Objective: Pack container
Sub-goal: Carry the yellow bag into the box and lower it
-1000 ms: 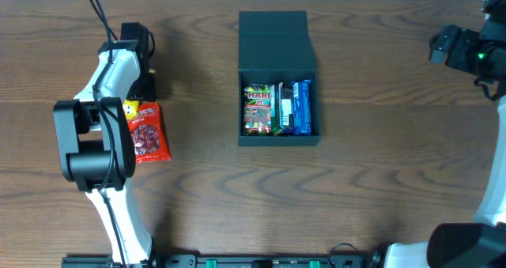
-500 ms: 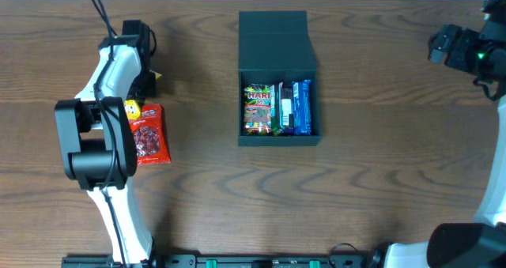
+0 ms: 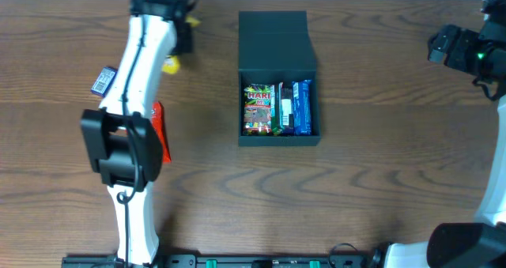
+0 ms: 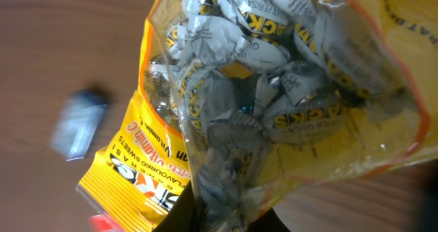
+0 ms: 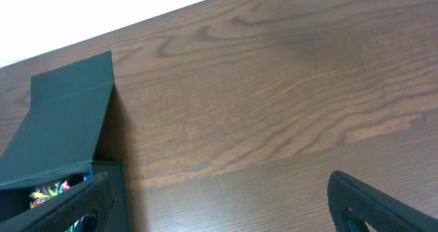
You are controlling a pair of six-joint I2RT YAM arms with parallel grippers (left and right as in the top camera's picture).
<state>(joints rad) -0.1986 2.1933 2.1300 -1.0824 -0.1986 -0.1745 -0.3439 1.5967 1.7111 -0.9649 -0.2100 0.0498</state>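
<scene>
The left gripper [image 3: 180, 37] pinches a yellow sweet bag [image 4: 274, 102] above the table, to the left of the open container [image 3: 273, 43]. The right gripper [image 5: 219, 201] hangs far right, fingers spread.

"HARI" on packet [image 3: 258, 108], "ACKS" in yellow bag [image 4: 294, 119]

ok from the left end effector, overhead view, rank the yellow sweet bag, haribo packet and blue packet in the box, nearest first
1. yellow bag of wrapped sweets: in its grip
2. green-and-red Haribo packet: left side of the dark cardboard box
3. blue packet: right side of that box
</scene>
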